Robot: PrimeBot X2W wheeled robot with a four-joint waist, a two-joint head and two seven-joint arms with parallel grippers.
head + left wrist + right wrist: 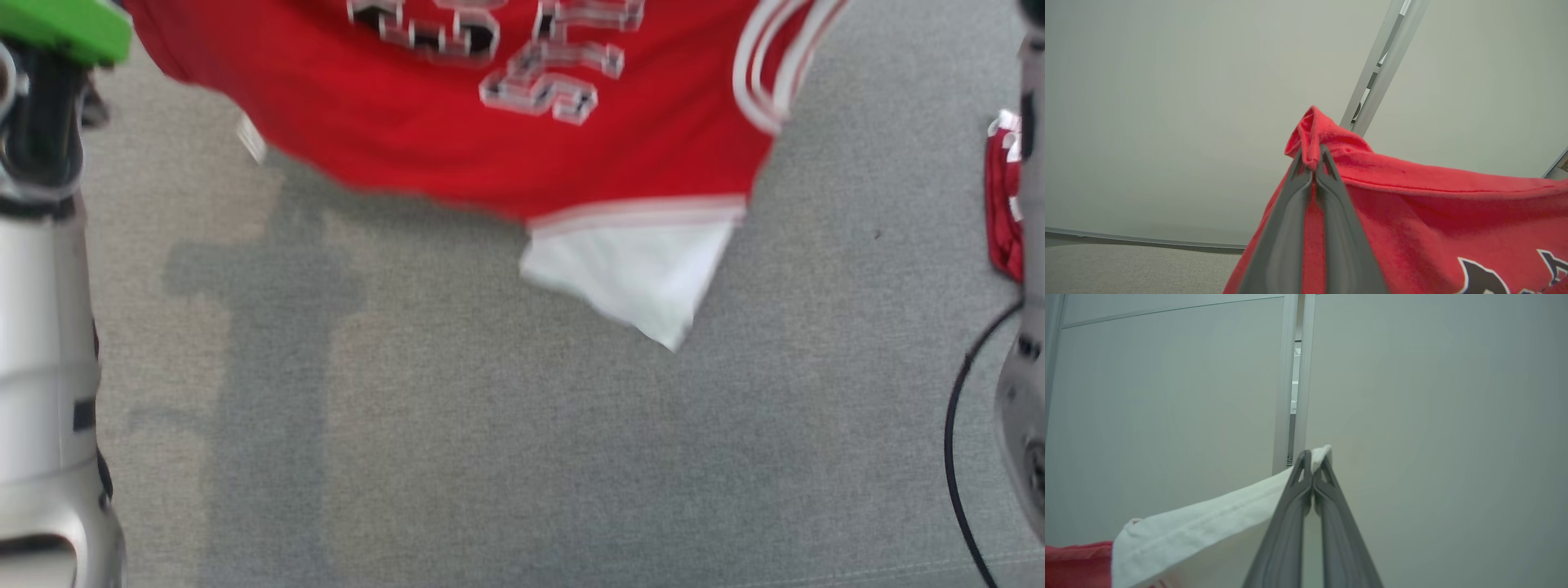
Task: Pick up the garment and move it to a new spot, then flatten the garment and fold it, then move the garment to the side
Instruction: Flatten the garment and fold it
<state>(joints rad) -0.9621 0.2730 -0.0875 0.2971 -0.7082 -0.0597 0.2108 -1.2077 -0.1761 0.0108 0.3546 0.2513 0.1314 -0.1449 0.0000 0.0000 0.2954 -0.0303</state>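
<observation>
Grey surface (490, 457) | red cloth (1002, 204) at right | left gripper (1312, 157), right gripper (1314, 458) pinch garment (490, 147)

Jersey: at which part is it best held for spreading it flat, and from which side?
Hold the jersey at two far-apart edge points, each taken from its own side, as now. The left hand pinches a bunched red corner, and the right hand pinches a white edge. The cloth hangs spread between them, so it should lie down flat.

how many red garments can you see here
2. One red jersey is held up across the top of the head view, pinched by the left gripper and right gripper. A second red garment lies at the right edge, partly hidden; others may be out of frame.
</observation>
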